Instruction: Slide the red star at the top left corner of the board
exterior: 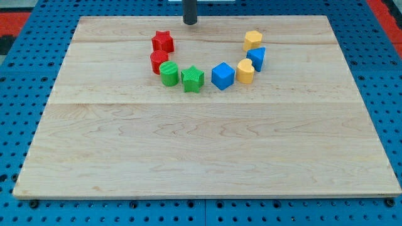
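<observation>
The red star (162, 42) lies on the wooden board (201, 150) near the view's top, left of centre. My tip (190, 22) is at the view's top, up and to the right of the red star, a short gap away and touching no block. Just below the star sits a red cylinder (159, 61), touching or nearly touching it. The board's top left corner (81, 20) is well to the left of the star.
An arc of blocks runs right from the red cylinder: green cylinder (169, 73), green star (192, 79), blue cube (222, 76), yellow rounded block (245, 71), blue block (256, 58), yellow hexagonal block (253, 40). Blue pegboard (25, 94) surrounds the board.
</observation>
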Controlling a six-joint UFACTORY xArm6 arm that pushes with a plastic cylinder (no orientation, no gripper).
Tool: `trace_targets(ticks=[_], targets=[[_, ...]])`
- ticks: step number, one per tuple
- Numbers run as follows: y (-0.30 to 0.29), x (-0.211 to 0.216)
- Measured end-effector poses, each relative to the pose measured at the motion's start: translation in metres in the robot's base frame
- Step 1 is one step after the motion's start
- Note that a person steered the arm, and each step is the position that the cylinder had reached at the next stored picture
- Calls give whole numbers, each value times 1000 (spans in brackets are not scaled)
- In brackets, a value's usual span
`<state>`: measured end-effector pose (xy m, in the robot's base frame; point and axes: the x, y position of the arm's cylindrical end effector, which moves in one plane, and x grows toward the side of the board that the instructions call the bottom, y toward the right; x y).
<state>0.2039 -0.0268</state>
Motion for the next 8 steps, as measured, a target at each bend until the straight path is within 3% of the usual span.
trace_targets(ticks=[2,3,5,6,8], targets=[[-2,9],[27,46],[-61,91],[-123,74],[-151,54]])
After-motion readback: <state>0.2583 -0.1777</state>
